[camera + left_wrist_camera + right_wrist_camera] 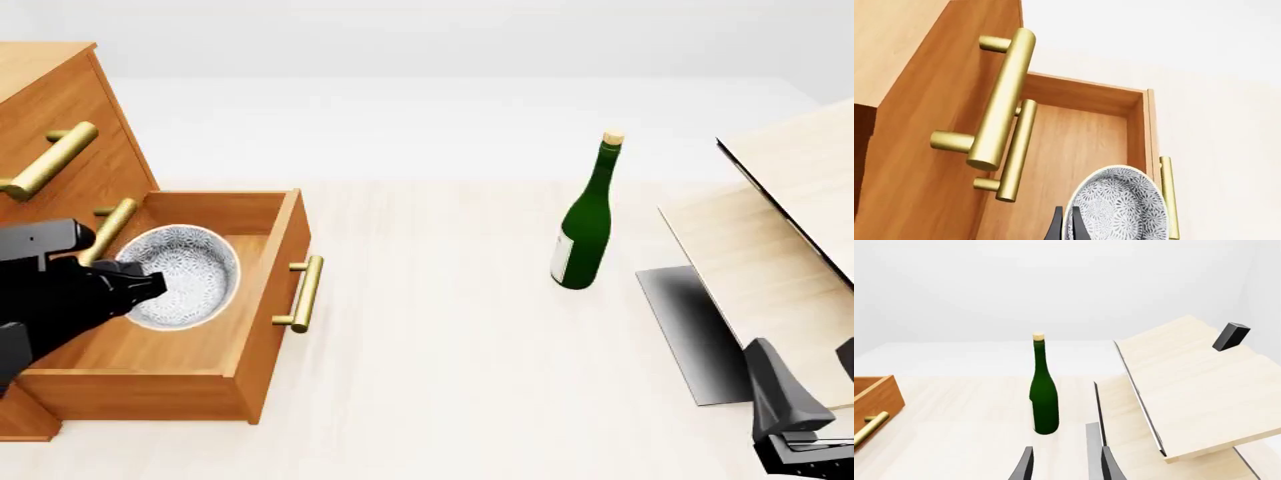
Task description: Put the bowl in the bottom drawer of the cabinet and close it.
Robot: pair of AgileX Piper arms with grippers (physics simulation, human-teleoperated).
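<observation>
The cabinet (47,110) stands at the far left, and its bottom drawer (267,300) is pulled open toward the table's middle. The bowl (180,275), white with grey speckles, sits tilted within the drawer's box. My left gripper (134,285) is shut on its left rim. In the left wrist view the two dark fingers (1054,227) pinch the edge of the bowl (1117,205) above the drawer's floor (1074,145). I cannot tell whether the bowl touches that floor. My right gripper (787,425) hangs open at the near right, far from the cabinet.
A green bottle (585,225) with a cork stands upright mid-table. Pale wooden boards (787,230) lean at the right over a dark grey slab (687,330). The drawer's brass handle (304,293) juts toward the table's middle. Two upper brass handles (1004,100) stick out above the drawer.
</observation>
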